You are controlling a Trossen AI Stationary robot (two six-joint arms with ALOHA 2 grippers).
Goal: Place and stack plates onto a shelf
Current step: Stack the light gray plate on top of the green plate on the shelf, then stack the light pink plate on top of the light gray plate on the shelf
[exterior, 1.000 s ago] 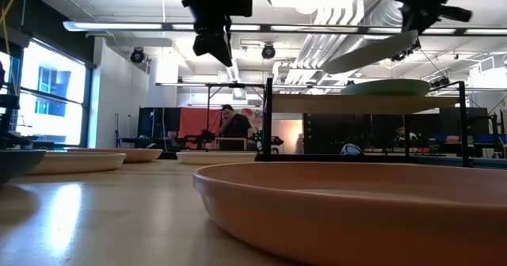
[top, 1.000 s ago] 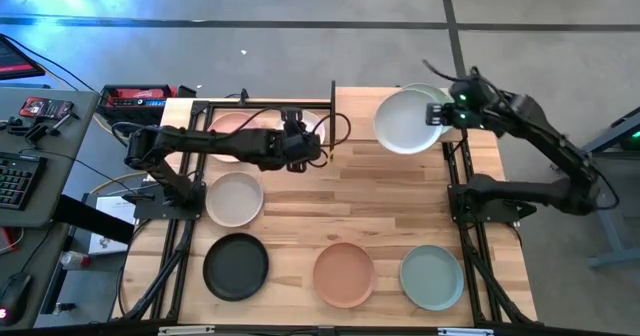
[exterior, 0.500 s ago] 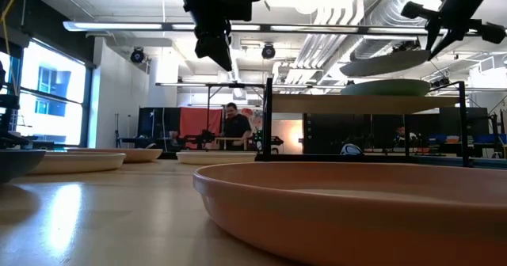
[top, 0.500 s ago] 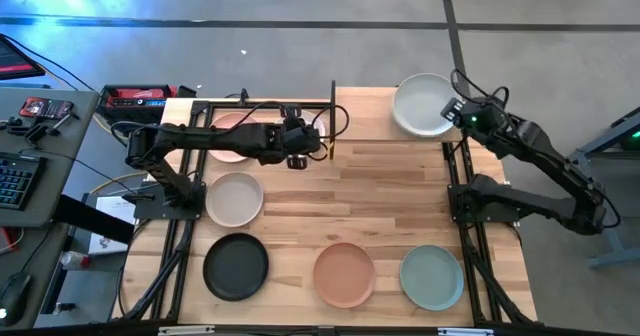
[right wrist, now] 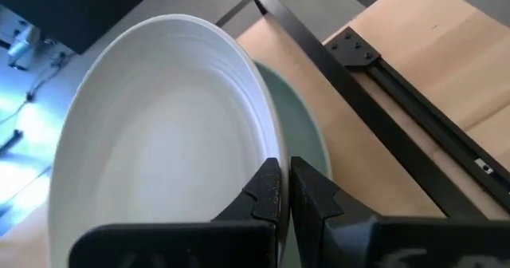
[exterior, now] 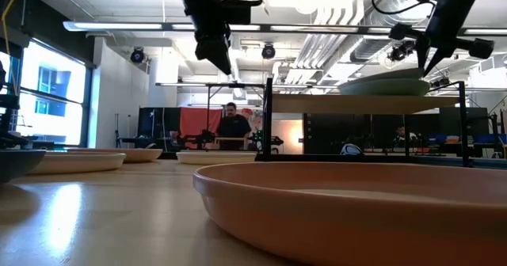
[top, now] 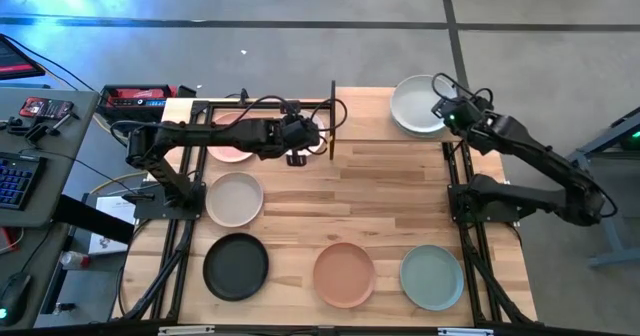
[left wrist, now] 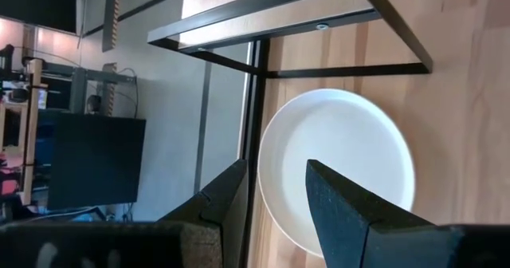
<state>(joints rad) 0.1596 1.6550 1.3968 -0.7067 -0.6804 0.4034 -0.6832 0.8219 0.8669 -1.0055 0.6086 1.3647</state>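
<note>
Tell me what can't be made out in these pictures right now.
- High view: the sage green plate on the shelf is covered by the white plate in the right hand.
- High view: the pink plate lies partly under the left arm, left hand beside it.
- Low view: the terracotta plate blocks the table behind it.
- Left wrist view: a pale plate's edge is hidden by the fingers.

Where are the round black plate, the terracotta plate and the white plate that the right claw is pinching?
Round matte black plate [top: 236, 267], high view, its centre.
Round terracotta plate [top: 344, 274], high view, its centre.
Round white plate [right wrist: 159, 148], right wrist view, its inner face.
</note>
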